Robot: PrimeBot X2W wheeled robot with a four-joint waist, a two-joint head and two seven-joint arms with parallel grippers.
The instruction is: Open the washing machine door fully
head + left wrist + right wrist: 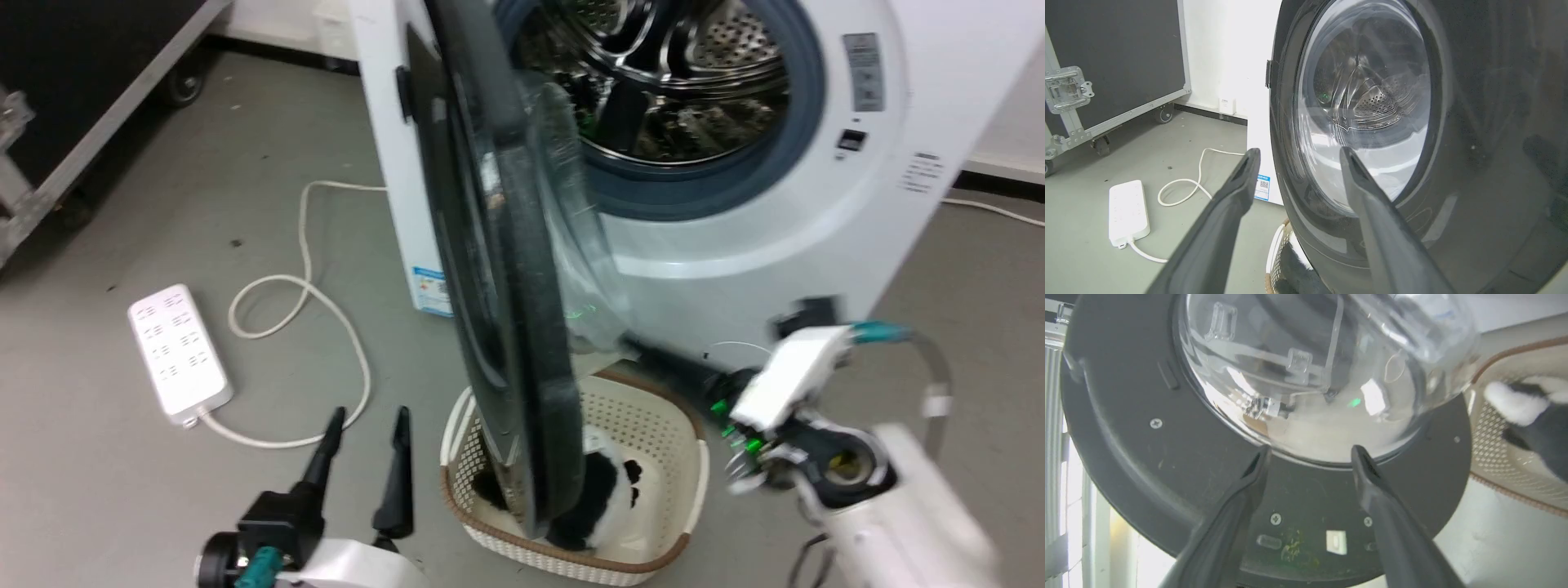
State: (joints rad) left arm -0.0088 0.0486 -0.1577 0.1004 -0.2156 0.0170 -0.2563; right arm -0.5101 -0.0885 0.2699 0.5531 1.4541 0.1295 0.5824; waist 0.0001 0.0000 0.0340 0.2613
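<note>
One washing machine [735, 278] stands with its door [522, 310] swung out edge-on above a basket [645, 416]. My right gripper [1310, 451] points at the door's inner face, fingers spread, grasping nothing; my left gripper [1299, 151] faces the outer side, likewise spread and empty.

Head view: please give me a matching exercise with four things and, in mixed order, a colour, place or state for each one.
Things:
1 door
2 power strip
3 basket
4 left gripper

Descriptions:
a open, holding nothing
b white, lying left of the door
c cream, under the door's lower edge
d black, swung out, seen edge-on

Pairs: 1-d; 2-b; 3-c; 4-a
</note>
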